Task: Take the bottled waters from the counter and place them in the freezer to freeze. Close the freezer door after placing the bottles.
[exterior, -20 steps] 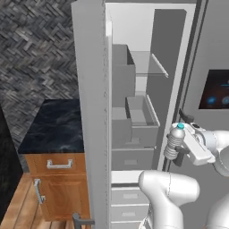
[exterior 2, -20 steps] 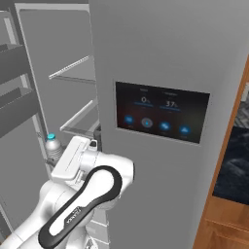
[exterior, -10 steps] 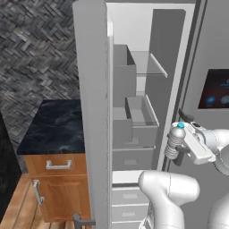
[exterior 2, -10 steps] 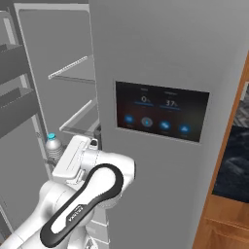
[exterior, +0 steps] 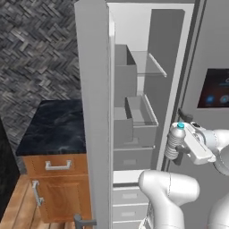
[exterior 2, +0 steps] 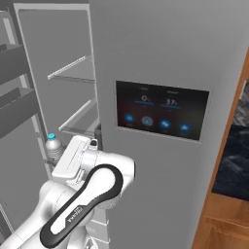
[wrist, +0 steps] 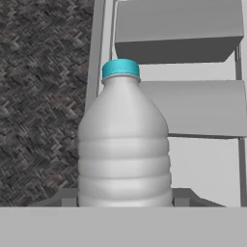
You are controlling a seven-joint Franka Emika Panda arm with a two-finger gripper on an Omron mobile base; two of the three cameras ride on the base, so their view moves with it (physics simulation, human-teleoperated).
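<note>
The hand [exterior: 179, 150] is clamped on one upright bottled water [exterior: 175, 141], held just outside the open freezer [exterior: 138, 89] — not yet on a shelf. Judging from this, placing it, fetching the second bottle and closing the freezer door [exterior: 94, 112] remain.

The gripper [exterior: 179, 154] holds one upright bottled water [exterior: 175, 142] in front of the open freezer [exterior: 143, 89]. The freezer door [exterior: 95, 112] stands open beside the dark surface [exterior: 53, 127].
</note>
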